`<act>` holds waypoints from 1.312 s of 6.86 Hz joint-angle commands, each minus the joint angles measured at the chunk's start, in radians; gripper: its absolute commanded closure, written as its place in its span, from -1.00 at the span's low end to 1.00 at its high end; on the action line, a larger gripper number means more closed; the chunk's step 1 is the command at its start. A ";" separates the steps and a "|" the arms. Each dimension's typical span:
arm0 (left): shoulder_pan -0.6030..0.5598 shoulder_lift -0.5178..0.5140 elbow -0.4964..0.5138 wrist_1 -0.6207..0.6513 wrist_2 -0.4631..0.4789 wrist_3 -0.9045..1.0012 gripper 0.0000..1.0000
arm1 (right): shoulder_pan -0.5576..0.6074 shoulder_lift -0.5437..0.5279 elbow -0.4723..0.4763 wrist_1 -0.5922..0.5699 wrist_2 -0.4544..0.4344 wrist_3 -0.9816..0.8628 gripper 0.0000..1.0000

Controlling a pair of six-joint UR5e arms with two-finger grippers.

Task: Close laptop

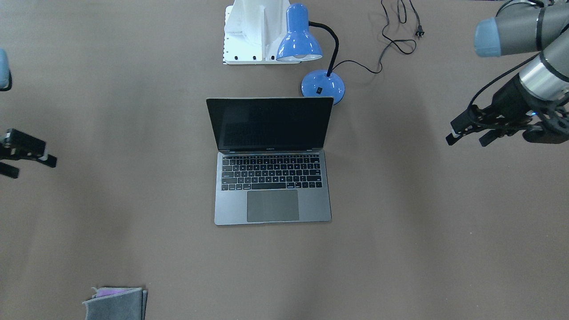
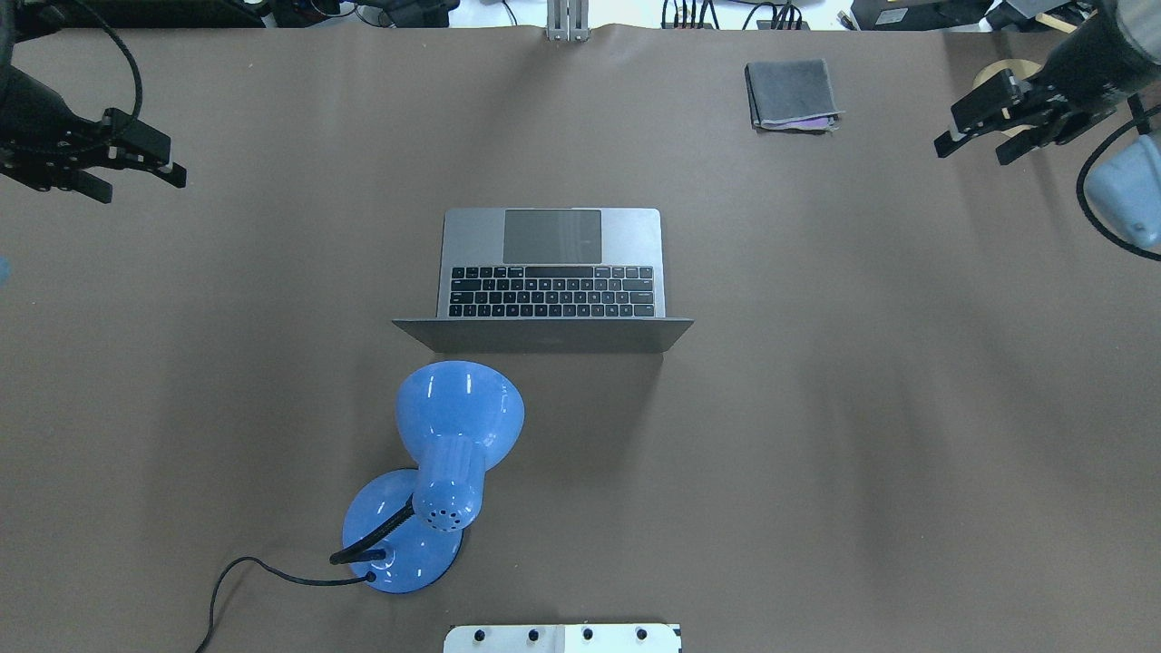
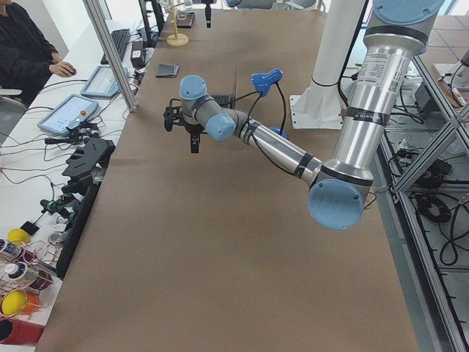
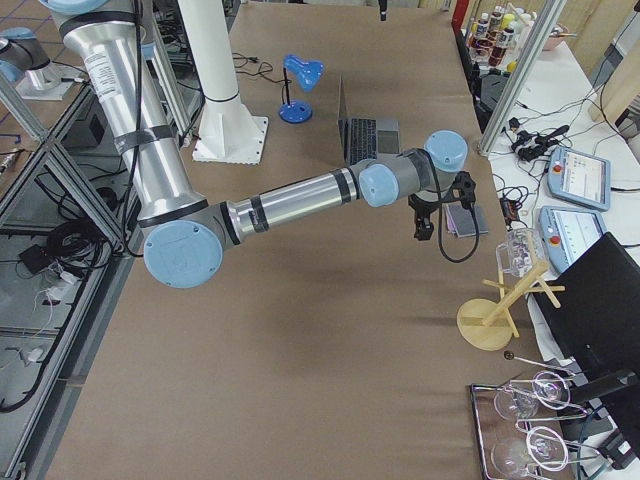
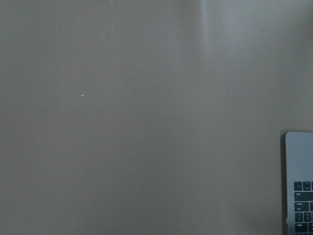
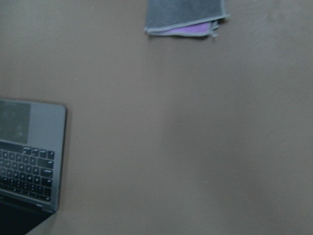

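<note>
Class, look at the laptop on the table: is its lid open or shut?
Open. The laptop shows its keyboard and trackpad, with the dark screen raised behind them.

A broad tabletop (image 2: 862, 408) covered in brown paper fills the scene, evenly lit from above, with only soft shadows. On it stand a blue desk lamp (image 2: 458, 426) — its black cord (image 1: 391, 44) lies unplugged — and a folded grey cloth (image 2: 791, 93) near one long edge. An aluminium post (image 3: 110, 51) rises at that edge. Beyond it runs a white bench (image 3: 22, 183) with tablets, a keyboard and loose cables, where a person in black (image 3: 26, 44) sits. A wooden rack (image 4: 500, 310) and wine glasses (image 4: 540, 400) stand at one end. The floor (image 3: 440, 315) is grey.
</note>
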 commanded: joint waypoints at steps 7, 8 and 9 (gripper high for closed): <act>0.261 -0.008 0.087 -0.377 0.015 -0.303 0.32 | -0.411 -0.052 0.134 0.250 -0.078 0.377 -0.32; 0.300 -0.008 0.086 -0.377 0.018 -0.304 0.99 | -0.419 -0.077 0.134 0.291 -0.080 0.378 0.36; 0.314 0.005 0.069 -0.378 0.017 -0.304 1.00 | -0.423 -0.103 0.132 0.339 -0.081 0.381 0.99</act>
